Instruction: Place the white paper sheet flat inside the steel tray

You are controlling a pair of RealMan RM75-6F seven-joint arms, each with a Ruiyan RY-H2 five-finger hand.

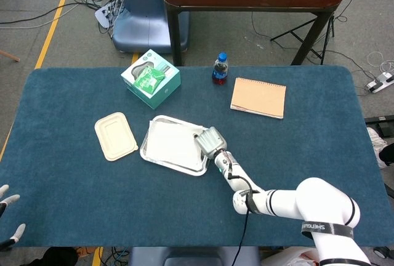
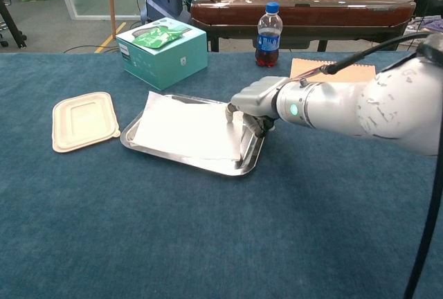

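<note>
The white paper sheet point(image 2: 185, 127) lies in the steel tray point(image 2: 169, 153), its far-left corner riding over the rim at about ten o'clock. The right hand point(image 2: 252, 102) sits at the tray's three o'clock edge, fingers point(image 2: 243, 131) curled down onto the sheet's right border; whether they pinch it cannot be told. The left hand point(image 1: 7, 217) hangs spread, holding nothing. Thin and limp, the sheet likely slides easily on steel, so pressing near an edge suits it best.
</note>
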